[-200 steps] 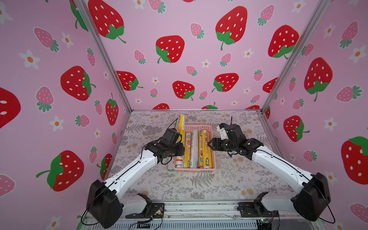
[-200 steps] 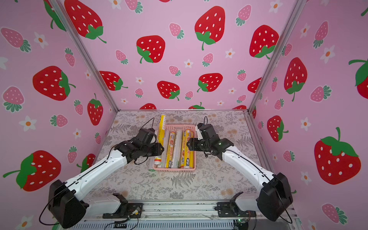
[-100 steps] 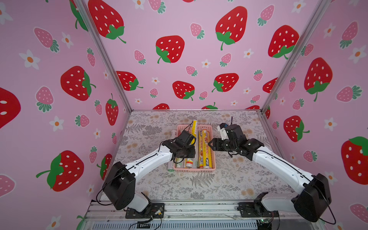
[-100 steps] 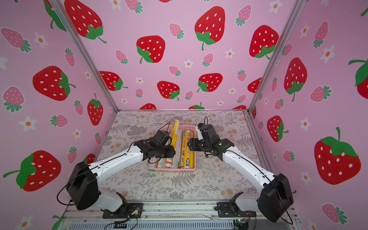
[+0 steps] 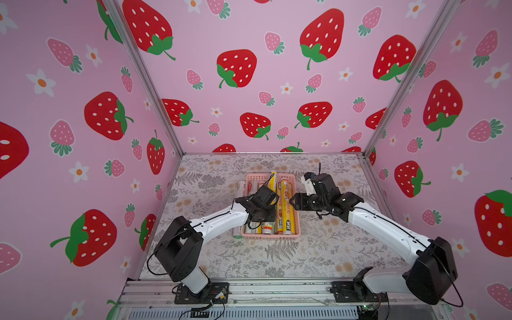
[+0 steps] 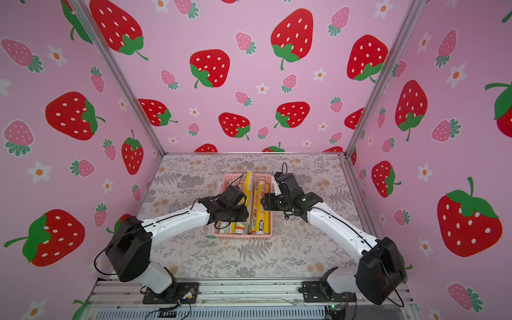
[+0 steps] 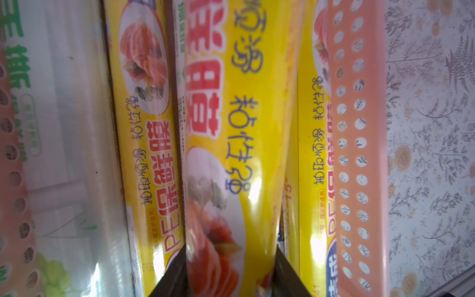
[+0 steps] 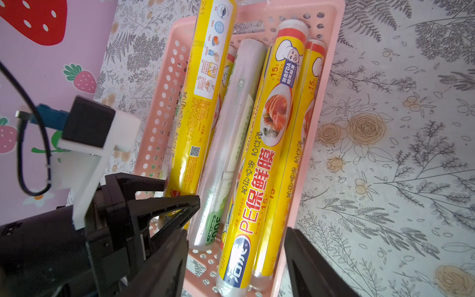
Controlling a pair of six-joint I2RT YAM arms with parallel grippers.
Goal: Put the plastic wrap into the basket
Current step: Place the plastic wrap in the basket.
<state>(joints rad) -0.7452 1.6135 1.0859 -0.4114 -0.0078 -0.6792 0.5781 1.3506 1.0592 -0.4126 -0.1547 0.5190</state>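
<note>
Plastic wrap is mostly inside the basket (image 5: 270, 237) already: yellow and clear rolls lie side by side along its length. That looks like the only way they fit, since each is nearly as long as the basket itself.

One more yellow roll (image 7: 231, 115) is held above them. The left pincer (image 7: 229, 257) is clamped on it near the end closest to the robot, and the left wrist view shows its dark fingers pressed against both sides of the wrapper. Gripped so far from its middle, the roll sits at a slant. In both top views its far end pokes up past the basket's far rim, while the gripped end is low over the rolls beneath. It runs nearly parallel to the others, which I take as lining it up to drop in lengthwise.

The right pincer (image 8: 236, 239) hovers over the near right part of the basket, above the yellow pair (image 8: 267, 144) by the right wall, with its jaws apart and nothing between them. I judge it is standing by to steady the basket or nudge a roll, not to carry anything.

One white roll (image 5: 241, 188) appears to lie outside on the worktop (image 5: 277, 263), just beside the basket's left wall and parallel to it, partly hidden by the left arm. So the task looks close to done but not finished — the held roll needs levelling and releasing, and the white one has yet to go in.
</note>
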